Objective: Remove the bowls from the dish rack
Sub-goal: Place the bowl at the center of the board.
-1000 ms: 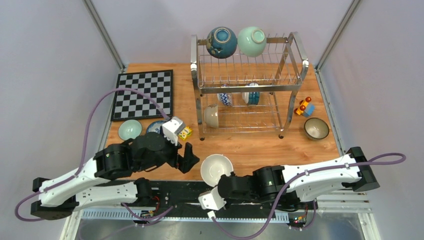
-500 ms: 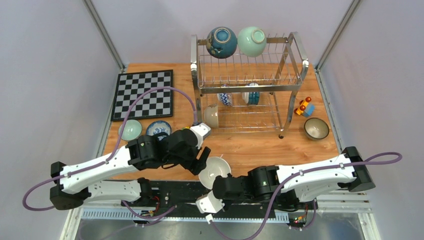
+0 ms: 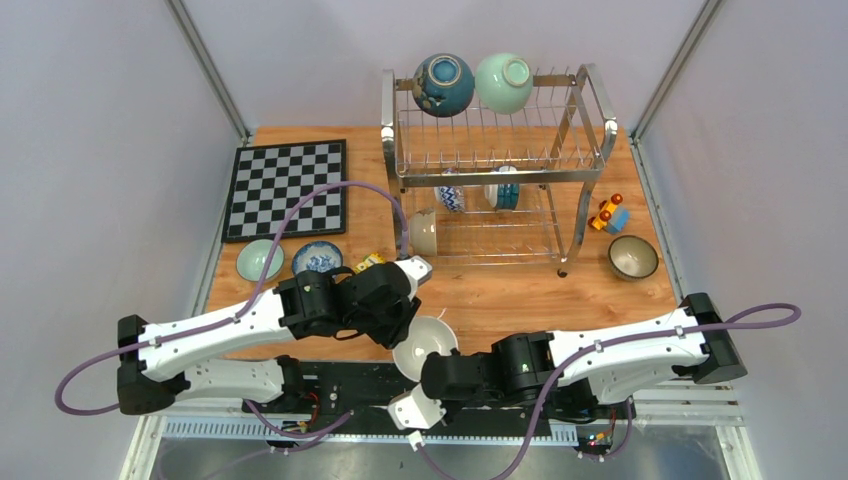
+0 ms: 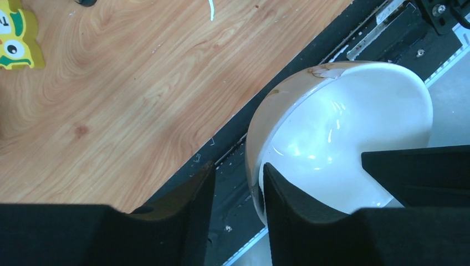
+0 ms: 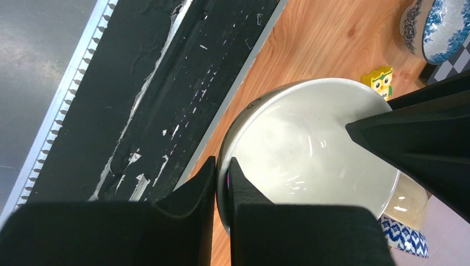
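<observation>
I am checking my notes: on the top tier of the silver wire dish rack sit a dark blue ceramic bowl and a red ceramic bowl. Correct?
Not quite. The second one is a mint green ceramic bowl, not red; the top external view shows it beside the dark blue ceramic bowl on the top tier of the silver wire dish rack.

We count nine bowls (image 3: 444, 85), five in the one wire dish rack (image 3: 480, 177), three on the table (image 3: 520, 295), one white bowl (image 3: 425, 345) held, plus one chessboard (image 3: 285, 188), one yellow owl block (image 3: 370, 264), one toy car (image 3: 608, 215).
</observation>
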`<state>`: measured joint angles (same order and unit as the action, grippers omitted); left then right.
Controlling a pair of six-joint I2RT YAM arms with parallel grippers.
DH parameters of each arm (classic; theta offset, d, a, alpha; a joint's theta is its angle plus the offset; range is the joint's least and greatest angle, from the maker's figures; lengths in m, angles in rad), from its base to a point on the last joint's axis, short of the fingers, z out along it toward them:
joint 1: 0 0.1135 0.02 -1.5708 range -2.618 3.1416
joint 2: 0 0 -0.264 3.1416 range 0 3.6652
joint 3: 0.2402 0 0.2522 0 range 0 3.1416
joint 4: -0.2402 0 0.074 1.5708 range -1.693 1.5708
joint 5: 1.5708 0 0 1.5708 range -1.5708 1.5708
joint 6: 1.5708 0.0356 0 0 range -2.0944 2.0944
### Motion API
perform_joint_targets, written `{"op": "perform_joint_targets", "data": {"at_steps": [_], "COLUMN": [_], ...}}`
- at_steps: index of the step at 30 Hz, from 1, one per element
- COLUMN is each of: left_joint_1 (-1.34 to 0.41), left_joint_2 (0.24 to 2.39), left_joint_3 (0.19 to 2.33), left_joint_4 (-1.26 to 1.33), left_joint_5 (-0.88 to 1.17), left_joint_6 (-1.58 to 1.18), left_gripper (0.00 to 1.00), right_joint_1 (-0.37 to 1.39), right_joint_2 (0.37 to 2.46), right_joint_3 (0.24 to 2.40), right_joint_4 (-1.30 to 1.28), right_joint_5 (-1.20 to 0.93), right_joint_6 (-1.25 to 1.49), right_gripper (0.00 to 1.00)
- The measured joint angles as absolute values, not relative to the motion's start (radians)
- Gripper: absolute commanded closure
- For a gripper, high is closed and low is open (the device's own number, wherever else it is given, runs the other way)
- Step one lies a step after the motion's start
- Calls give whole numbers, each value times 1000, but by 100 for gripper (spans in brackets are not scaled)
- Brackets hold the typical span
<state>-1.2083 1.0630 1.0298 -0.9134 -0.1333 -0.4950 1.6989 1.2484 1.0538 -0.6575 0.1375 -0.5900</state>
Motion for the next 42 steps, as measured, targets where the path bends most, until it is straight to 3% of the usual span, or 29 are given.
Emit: {"op": "perform_joint_targets", "data": {"at_steps": [7,15,16,20,22,25,30,36,42], "left_joint_1": [-1208,-1208,-1208,-1209,-1209,-1208,-1208,-1208,-1208], "left_joint_2": [1064,1057,1050,1017,1001,989,984,945,905], "left_joint_3": [1022,1008,1002,973,951,916,907,891,807], "left_joint_4": [-888,-863,-860,-842,-842,-850,-853,-840,-809], "left_joint_5": [-102,-114,-117,-135,-155,-188,-228,-303,-346], "left_joint_6": [-506,-531,-535,-561,-579,-610,-653,-716,-778], "left_gripper": [100,100,100,100,100,100,100,100,100], "right_joint_1": [1699,1700,1700,1700,1700,1701,1701,1696,1526], "right_joint_2": [1252,1255,1255,1257,1253,1238,1163,1013,844], "right_joint_3": [1057,1058,1057,1058,1058,1057,1038,954,827], "right_joint_4": [-651,-636,-635,-621,-611,-587,-533,-454,-433], "right_joint_5": [133,130,131,136,146,167,215,413,510], "right_joint_6": [-593,-586,-583,-553,-523,-473,-381,-150,171], "right_gripper": [100,100,95,57,46,37,36,34,32]}}
